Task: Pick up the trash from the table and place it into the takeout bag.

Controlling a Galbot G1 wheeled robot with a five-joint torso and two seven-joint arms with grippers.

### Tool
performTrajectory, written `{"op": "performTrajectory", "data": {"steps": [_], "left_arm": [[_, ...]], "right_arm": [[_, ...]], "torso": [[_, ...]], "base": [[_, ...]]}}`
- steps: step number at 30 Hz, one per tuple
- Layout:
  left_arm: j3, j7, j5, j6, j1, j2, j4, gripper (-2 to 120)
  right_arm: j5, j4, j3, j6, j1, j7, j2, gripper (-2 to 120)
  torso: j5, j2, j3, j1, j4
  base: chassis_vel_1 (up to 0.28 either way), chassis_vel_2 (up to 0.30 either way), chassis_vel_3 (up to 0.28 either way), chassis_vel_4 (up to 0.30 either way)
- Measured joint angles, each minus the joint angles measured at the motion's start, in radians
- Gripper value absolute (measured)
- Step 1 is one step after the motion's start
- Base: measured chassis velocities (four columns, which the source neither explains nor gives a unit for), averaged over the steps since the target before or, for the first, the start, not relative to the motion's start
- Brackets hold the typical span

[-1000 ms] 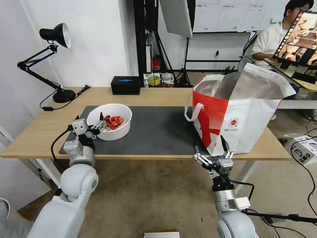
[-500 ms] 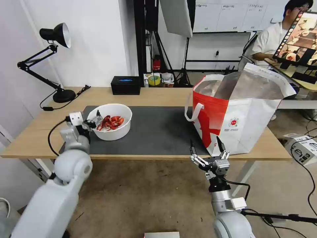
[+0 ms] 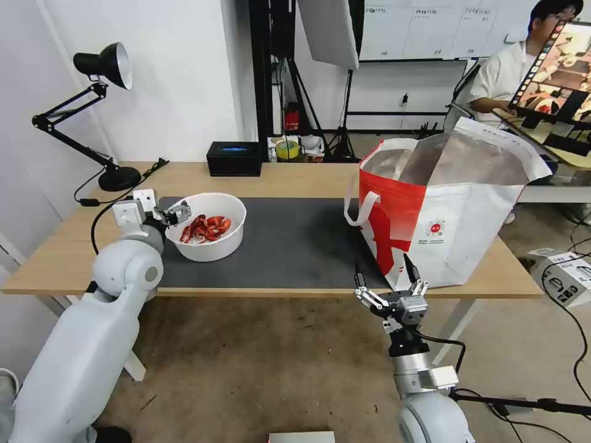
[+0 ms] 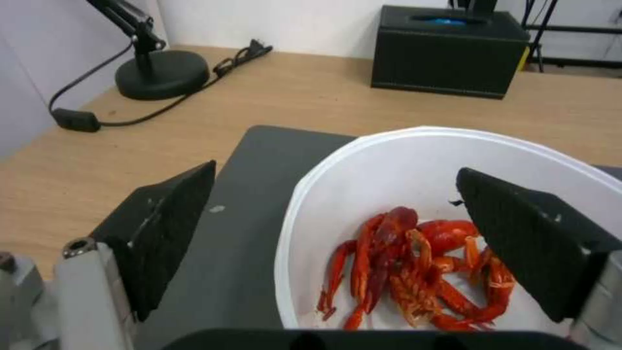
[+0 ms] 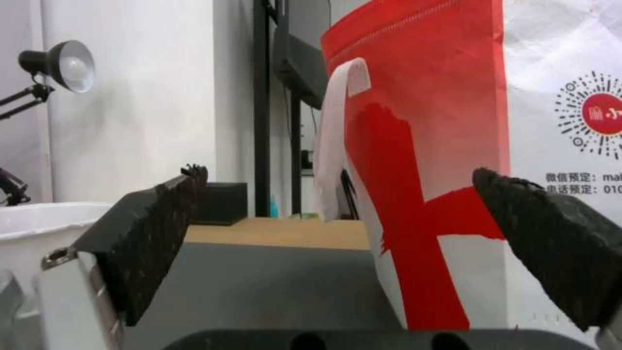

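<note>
The trash in view is a white bowl (image 3: 206, 237) of red crayfish shells (image 4: 415, 267), standing on the left end of the dark mat (image 3: 295, 240) on the table (image 3: 295, 175). My left gripper (image 3: 175, 214) is open at the bowl's left rim; in the left wrist view (image 4: 335, 172) one finger hangs over the bowl's inside and the other over the mat outside. The red-and-white takeout bag (image 3: 443, 209) stands open at the table's right end. My right gripper (image 3: 386, 277) is open in front of the table edge, near the bag's lower left corner (image 5: 440, 146).
A black desk lamp (image 3: 104, 111) with its cord occupies the table's far left corner. A black rectangular box (image 3: 234, 159) sits at the back edge. The mat's middle, between bowl and bag, is bare. A person sits at another desk behind the bag.
My left arm has swung left and back, bringing its gripper from the bowl's front-left side up to the left rim. My right gripper shifted slightly left, then stayed still.
</note>
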Motion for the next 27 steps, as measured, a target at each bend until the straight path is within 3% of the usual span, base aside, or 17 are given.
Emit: {"op": "performTrajectory", "data": {"steps": [8, 27], "left_arm": [[0.009, 0.005, -0.086, 0.06, -0.046, -0.001, 0.067, 100], [0.02, -0.026, -0.185, 0.064, -0.102, 0.003, 0.215, 100]], "right_arm": [[0.0, -0.007, -0.007, 0.0, 0.0, 0.0, 0.007, 100], [0.0, -0.009, -0.017, 0.001, -0.002, 0.001, 0.008, 100]], "torso": [[0.0, 0.0, 0.0, 0.0, 0.0], [0.0, 0.0, 0.0, 0.0, 0.0]], "base": [[0.0, 0.0, 0.0, 0.0], [0.0, 0.0, 0.0, 0.0]]}}
